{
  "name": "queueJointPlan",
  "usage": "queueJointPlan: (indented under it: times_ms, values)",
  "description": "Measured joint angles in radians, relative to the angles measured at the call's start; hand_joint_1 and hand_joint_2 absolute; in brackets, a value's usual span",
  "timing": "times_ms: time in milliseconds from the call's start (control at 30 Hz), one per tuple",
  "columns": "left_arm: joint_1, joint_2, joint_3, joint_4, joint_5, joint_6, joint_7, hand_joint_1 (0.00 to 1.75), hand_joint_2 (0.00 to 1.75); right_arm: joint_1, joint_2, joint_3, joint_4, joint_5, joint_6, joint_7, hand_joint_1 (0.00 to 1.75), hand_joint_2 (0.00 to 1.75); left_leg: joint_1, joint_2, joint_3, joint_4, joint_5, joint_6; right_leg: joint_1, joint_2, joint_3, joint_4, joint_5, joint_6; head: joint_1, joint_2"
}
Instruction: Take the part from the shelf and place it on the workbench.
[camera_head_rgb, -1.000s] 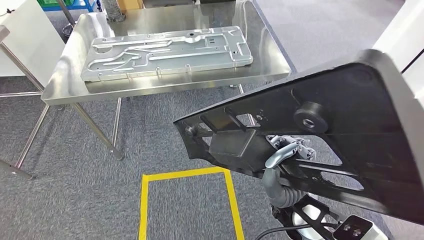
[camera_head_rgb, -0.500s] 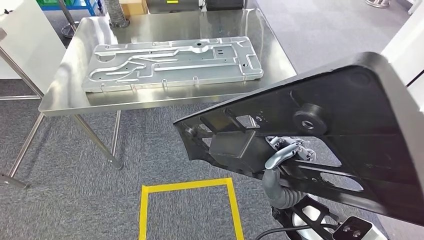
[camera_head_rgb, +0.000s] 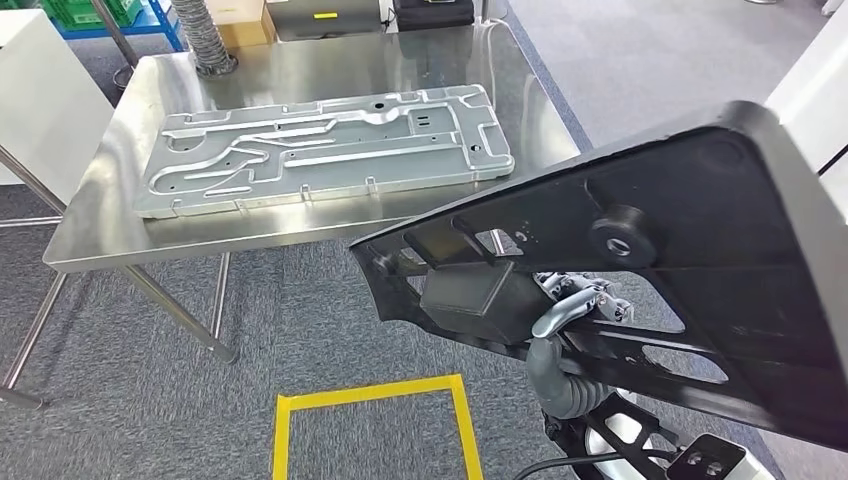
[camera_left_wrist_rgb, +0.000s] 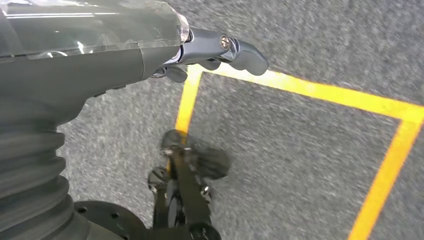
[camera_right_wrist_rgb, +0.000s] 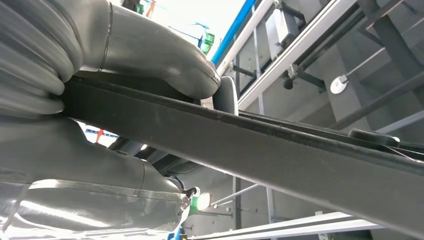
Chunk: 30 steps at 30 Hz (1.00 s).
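Grey carpet with a yellow taped square lies below the steel bench (camera_head_rgb: 300, 225), upper left, already carrying a silver plate (camera_head_rgb: 320, 150). My right hand (camera_head_rgb: 575, 300) clamps the black part (camera_head_rgb: 700, 250), lower right; the left hand (camera_left_wrist_rgb: 220, 50) looks curled, holding nothing. Risk: the part clips the plate. I read no writing.
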Motion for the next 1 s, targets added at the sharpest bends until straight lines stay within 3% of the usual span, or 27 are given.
queueJointPlan:
  times_ms: [67, 100, 200, 267, 333, 400, 433, 467, 533, 567, 600, 667, 700, 767, 800, 867, 900, 933, 967, 1000]
  values:
    - [0.002, 0.001, 0.000, 0.000, -0.001, 0.000, -0.001, 0.00, 1.75, 0.000, 0.000, 0.000, 0.001, 0.001, -0.002, 0.000, 1.75, 1.75, -0.006, 0.002, 0.021, -0.079, 0.082, 0.010, 0.001, 0.002, 0.017, -0.003, -0.018, 0.010, 0.000, 0.000]
    - [0.003, 0.002, 0.000, 0.000, -0.001, -0.001, -0.001, 0.00, 1.75, 0.000, 0.000, 0.000, 0.001, 0.000, -0.004, 0.000, 1.75, 1.75, -0.009, 0.002, 0.026, -0.089, 0.095, 0.016, 0.001, 0.003, 0.023, 0.000, -0.020, 0.017, 0.000, 0.000]
    - [0.001, 0.002, 0.000, 0.000, -0.002, -0.001, -0.002, 0.00, 1.75, -0.006, 0.000, 0.000, 0.002, -0.005, -0.010, 0.000, 1.75, 1.75, -0.005, -0.001, 0.066, -0.113, 0.087, 0.035, 0.000, 0.004, 0.017, 0.049, -0.006, 0.035, 0.000, 0.000]
    - [-0.001, 0.001, 0.000, 0.000, -0.003, -0.001, -0.003, 0.00, 1.75, -0.016, 0.000, 0.000, 0.003, -0.009, -0.013, 0.000, 1.75, 1.75, -0.002, -0.002, 0.095, -0.125, 0.076, 0.043, -0.002, 0.002, -0.043, 0.144, -0.016, 0.045, 0.000, 0.000]
    - [-0.001, 0.001, 0.000, 0.000, -0.004, -0.001, -0.003, 0.00, 1.75, -0.021, -0.001, 0.000, 0.005, -0.011, -0.015, 0.000, 1.75, 1.75, -0.002, -0.003, 0.114, -0.127, 0.057, 0.046, -0.006, 0.001, -0.136, 0.252, -0.063, 0.054, 0.000, 0.000]
    - [0.001, 0.001, 0.000, 0.000, -0.004, -0.001, -0.003, 0.00, 1.75, -0.021, -0.001, 0.000, 0.007, -0.011, -0.017, 0.000, 1.75, 1.75, -0.002, -0.005, 0.138, -0.127, 0.034, 0.044, -0.009, -0.001, -0.199, 0.282, -0.101, 0.058, 0.000, 0.000]
    - [0.002, 0.001, 0.000, 0.000, -0.004, -0.001, -0.003, 0.00, 1.75, -0.021, -0.001, 0.000, 0.007, -0.011, -0.021, 0.000, 1.75, 1.75, -0.001, -0.007, 0.154, -0.127, 0.021, 0.042, -0.011, -0.002, -0.208, 0.254, -0.093, 0.059, 0.000, 0.000]
    - [0.003, 0.001, 0.000, 0.000, -0.003, 0.000, -0.003, 0.00, 1.75, -0.019, -0.001, 0.000, 0.008, -0.011, -0.026, 0.000, 1.75, 1.75, -0.001, -0.008, 0.172, -0.127, 0.007, 0.039, -0.011, -0.003, -0.205, 0.201, -0.060, 0.058, 0.000, 0.000]
    - [0.004, 0.000, 0.000, 0.000, -0.001, 0.001, -0.004, 0.00, 1.75, -0.011, -0.002, 0.000, 0.008, -0.010, -0.037, 0.000, 1.75, 1.75, -0.001, -0.009, 0.202, -0.129, -0.023, 0.032, -0.008, -0.006, -0.189, 0.083, 0.063, 0.047, 0.000, 0.000]
    - [0.003, 0.000, 0.000, 0.000, 0.001, 0.001, -0.004, 0.00, 1.75, -0.005, -0.003, 0.001, 0.009, -0.010, -0.039, 0.000, 1.75, 1.75, -0.002, -0.009, 0.211, -0.133, -0.035, 0.026, -0.005, -0.007, -0.184, 0.047, 0.109, 0.039, 0.000, 0.000]
    - [0.002, 0.000, 0.000, 0.000, 0.003, 0.001, -0.005, 0.00, 1.75, 0.001, -0.003, 0.001, 0.009, -0.009, -0.039, 0.000, 1.75, 1.75, -0.002, -0.009, 0.222, -0.138, -0.043, 0.020, -0.002, -0.008, -0.181, 0.029, 0.134, 0.030, 0.001, 0.000]
    - [-0.002, 0.000, 0.000, 0.000, 0.007, 0.001, -0.008, 0.00, 1.75, 0.008, -0.003, 0.001, 0.009, -0.008, -0.038, 0.000, 1.75, 1.75, -0.002, -0.007, 0.229, -0.128, -0.034, 0.005, 0.000, -0.004, -0.165, 0.019, 0.121, 0.012, 0.001, 0.000]
    - [-0.004, 0.000, 0.000, 0.000, 0.009, 0.001, -0.010, 0.00, 1.75, 0.010, -0.002, 0.001, 0.009, -0.007, -0.037, 0.000, 1.75, 1.75, -0.002, -0.005, 0.219, -0.095, -0.017, -0.001, -0.002, -0.003, -0.149, 0.011, 0.113, 0.004, 0.001, 0.000]
    - [-0.008, -0.001, 0.000, 0.000, 0.010, 0.001, -0.011, 0.00, 1.75, 0.012, -0.001, 0.001, 0.010, -0.006, -0.035, 0.000, 1.75, 1.75, 0.000, -0.003, 0.142, 0.033, 0.006, -0.011, -0.005, -0.004, -0.109, -0.005, 0.094, -0.006, 0.001, 0.000]
    - [-0.007, -0.002, 0.001, 0.000, 0.011, 0.001, -0.011, 0.00, 1.75, 0.013, 0.000, 0.000, 0.012, -0.005, -0.034, 0.000, 1.75, 1.75, 0.002, -0.002, 0.091, 0.100, -0.005, -0.014, -0.004, -0.005, -0.089, -0.010, 0.081, -0.009, 0.001, 0.000]
    - [-0.004, -0.002, 0.001, 0.000, 0.013, 0.001, -0.012, 0.00, 1.75, 0.014, 0.002, 0.000, 0.018, -0.004, -0.031, 0.000, 1.75, 1.75, 0.004, -0.002, 0.006, 0.174, -0.083, -0.019, -0.004, -0.003, -0.051, -0.015, 0.052, -0.012, 0.001, 0.000]
    - [-0.002, -0.002, 0.002, 0.000, 0.015, 0.001, -0.012, 0.00, 1.75, 0.015, 0.004, 0.000, 0.022, -0.003, -0.030, 0.000, 1.75, 1.75, 0.004, -0.002, -0.020, 0.174, -0.123, -0.019, -0.004, -0.001, -0.031, -0.015, 0.036, -0.012, 0.001, 0.000]
    - [0.000, -0.002, 0.002, 0.000, 0.017, 0.002, -0.012, 0.00, 1.75, 0.015, 0.006, 0.000, 0.026, -0.002, -0.030, 0.000, 1.75, 1.75, 0.004, -0.001, -0.036, 0.151, -0.143, -0.018, -0.003, 0.000, -0.008, -0.015, 0.019, -0.011, 0.001, 0.000]
    - [0.000, -0.003, 0.002, 0.000, 0.018, 0.002, -0.012, 0.00, 1.75, 0.015, 0.009, 0.000, 0.030, -0.001, -0.031, 0.000, 1.75, 1.75, 0.004, -0.001, -0.043, 0.111, -0.131, -0.016, -0.003, 0.001, 0.015, -0.015, 0.002, -0.010, 0.001, 0.000]
    - [0.002, -0.003, 0.002, 0.000, 0.019, 0.002, -0.012, 0.00, 1.75, 0.015, 0.012, -0.002, 0.036, 0.001, -0.033, 0.000, 1.75, 1.75, 0.003, -0.001, -0.046, 0.054, -0.072, -0.011, -0.002, 0.001, 0.035, -0.015, -0.015, -0.009, 0.001, 0.000]
